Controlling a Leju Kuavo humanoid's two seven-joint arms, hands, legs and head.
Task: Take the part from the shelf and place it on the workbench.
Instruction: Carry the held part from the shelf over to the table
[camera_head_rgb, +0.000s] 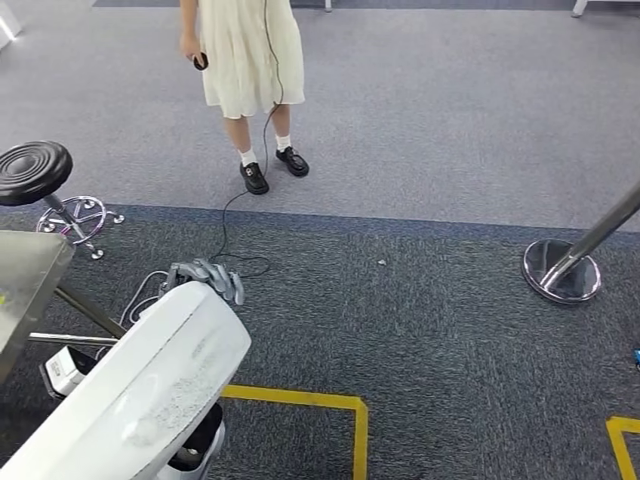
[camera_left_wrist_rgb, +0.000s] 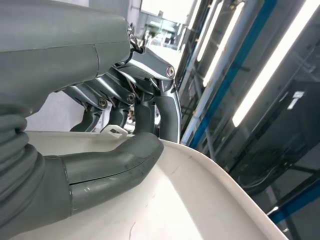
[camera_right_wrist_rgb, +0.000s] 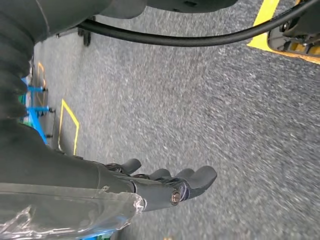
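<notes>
Pickup is done, I reckon: my left hand (camera_left_wrist_rgb: 124, 120) grips the white part (camera_head_rgb: 143, 390), fingers hooked over its rim and thumb under. The part is carried low on my left, above the carpet (camera_head_rgb: 423, 330). My right hand (camera_right_wrist_rgb: 166, 182) hangs released over the carpet, holding nothing. Left: walk to the table (camera_head_rgb: 26, 285), its corner just beside the part, and set it down.

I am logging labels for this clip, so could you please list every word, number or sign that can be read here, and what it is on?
None can be read.
White part held by the left hand: faint grey marks, too blurred to read.
</notes>
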